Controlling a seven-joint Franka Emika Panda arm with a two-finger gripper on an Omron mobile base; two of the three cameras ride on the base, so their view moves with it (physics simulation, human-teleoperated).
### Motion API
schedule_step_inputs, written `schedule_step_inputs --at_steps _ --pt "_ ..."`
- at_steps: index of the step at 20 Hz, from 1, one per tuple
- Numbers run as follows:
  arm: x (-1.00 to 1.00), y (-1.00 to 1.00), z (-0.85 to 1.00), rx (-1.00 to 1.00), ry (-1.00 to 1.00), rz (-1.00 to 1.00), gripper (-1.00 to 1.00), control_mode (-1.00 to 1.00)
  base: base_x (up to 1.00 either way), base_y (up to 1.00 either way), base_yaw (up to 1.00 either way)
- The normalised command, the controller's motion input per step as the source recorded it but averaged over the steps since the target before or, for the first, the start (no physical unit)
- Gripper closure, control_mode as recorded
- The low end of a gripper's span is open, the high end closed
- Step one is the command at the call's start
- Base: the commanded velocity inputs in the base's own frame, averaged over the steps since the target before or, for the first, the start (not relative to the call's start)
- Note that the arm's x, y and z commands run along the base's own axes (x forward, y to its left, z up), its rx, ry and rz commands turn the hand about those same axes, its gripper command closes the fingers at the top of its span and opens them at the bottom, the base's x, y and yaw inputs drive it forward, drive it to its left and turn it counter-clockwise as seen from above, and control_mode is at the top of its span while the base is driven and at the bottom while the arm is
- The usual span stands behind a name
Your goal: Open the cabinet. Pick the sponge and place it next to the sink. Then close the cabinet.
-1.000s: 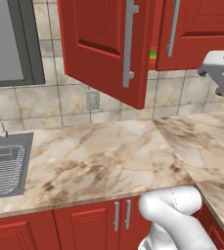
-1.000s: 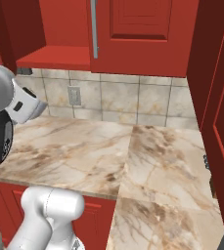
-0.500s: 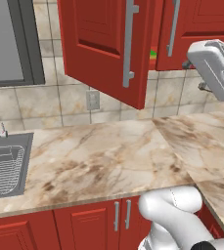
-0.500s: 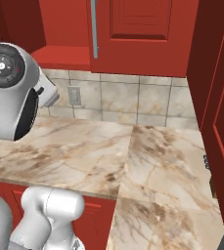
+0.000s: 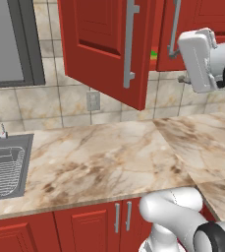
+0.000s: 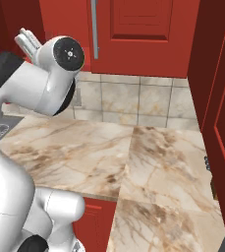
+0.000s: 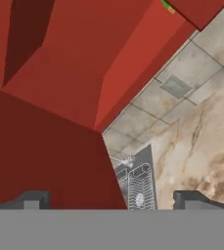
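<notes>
The glossy red cabinet (image 5: 104, 44) has two panelled doors with long silver bar handles; the left one hangs swung open. The gripper (image 7: 113, 199) is raised beside it, jaws spread wide and empty. Ahead of it, a sliver of green-and-yellow sponge (image 5: 154, 53) peeks from the cabinet's gap, mostly hidden. Far below the gripper, the steel sink (image 5: 6, 170) with its wire rack is cut off in the marble table (image 5: 109, 157).

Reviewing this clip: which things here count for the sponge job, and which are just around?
Job things:
cabinet, left door swung open
sponge, green sliver inside the cabinet
sink, at the counter's left end
gripper, open, holding nothing

Just around:
wall outlet
window
low cabinets
</notes>
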Motion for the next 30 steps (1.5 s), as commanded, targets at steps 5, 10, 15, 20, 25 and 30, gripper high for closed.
schedule_step_inputs --at_steps 5,10,15,20,25,30 --pt "0.40 0.19 0.00 0.17 0.07 0.26 -1.00 -1.00 0.00 0.00 0.00" --pt "0.13 0.22 0.00 0.14 0.08 0.27 -1.00 -1.00 0.00 0.00 0.00" --pt "0.00 0.31 0.00 0.06 0.06 0.22 -1.00 -1.00 0.00 0.00 0.00" --pt "0.00 0.48 0.00 0.00 0.00 0.12 -1.00 -1.00 0.00 0.00 0.00" --pt "0.00 0.58 0.00 0.00 0.00 0.09 -1.00 -1.00 0.00 0.00 0.00" --pt "-0.33 0.62 0.00 0.00 0.00 0.10 -1.00 -1.00 0.00 0.00 0.00"
